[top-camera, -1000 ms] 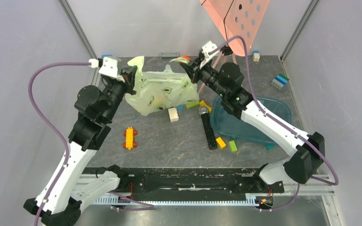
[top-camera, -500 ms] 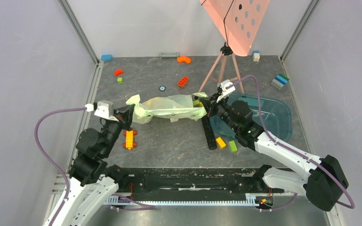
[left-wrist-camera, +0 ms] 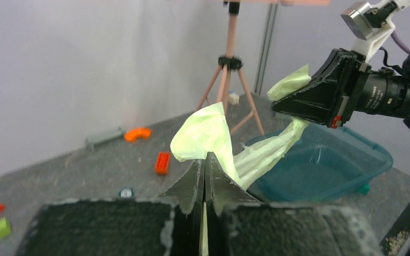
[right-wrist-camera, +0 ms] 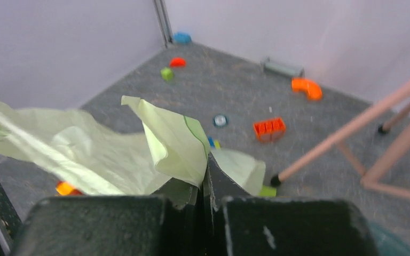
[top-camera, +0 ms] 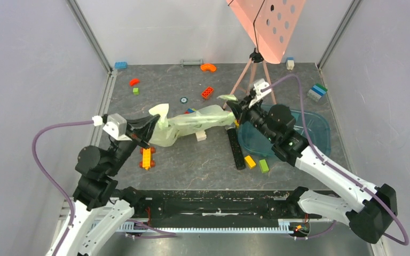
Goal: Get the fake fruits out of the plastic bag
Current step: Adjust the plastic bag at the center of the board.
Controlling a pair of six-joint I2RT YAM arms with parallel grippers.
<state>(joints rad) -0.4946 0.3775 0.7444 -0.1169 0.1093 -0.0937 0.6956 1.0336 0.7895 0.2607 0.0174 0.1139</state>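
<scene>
The pale-green plastic bag (top-camera: 192, 121) hangs stretched between my two grippers above the table's middle, sagging toward its left end. My left gripper (top-camera: 149, 127) is shut on the bag's left corner; in the left wrist view a fold of bag (left-wrist-camera: 205, 130) sticks up past the closed fingertips (left-wrist-camera: 213, 173). My right gripper (top-camera: 234, 109) is shut on the right corner, and the bag (right-wrist-camera: 112, 157) spreads left of its closed jaws in the right wrist view. No fake fruits show in any view; the bag hides its contents.
A teal tray (top-camera: 312, 133) lies under the right arm. A black stick-shaped object (top-camera: 235, 149), a white brick (top-camera: 200, 136), an orange-yellow brick (top-camera: 147, 157) and yellow and green bricks (top-camera: 251, 161) lie below the bag. A pink tripod (top-camera: 253, 72) stands behind.
Both grippers brought the bag down from high at the back and pulled it out long and flat. In the last half second the right end has lifted slightly and moved back.
</scene>
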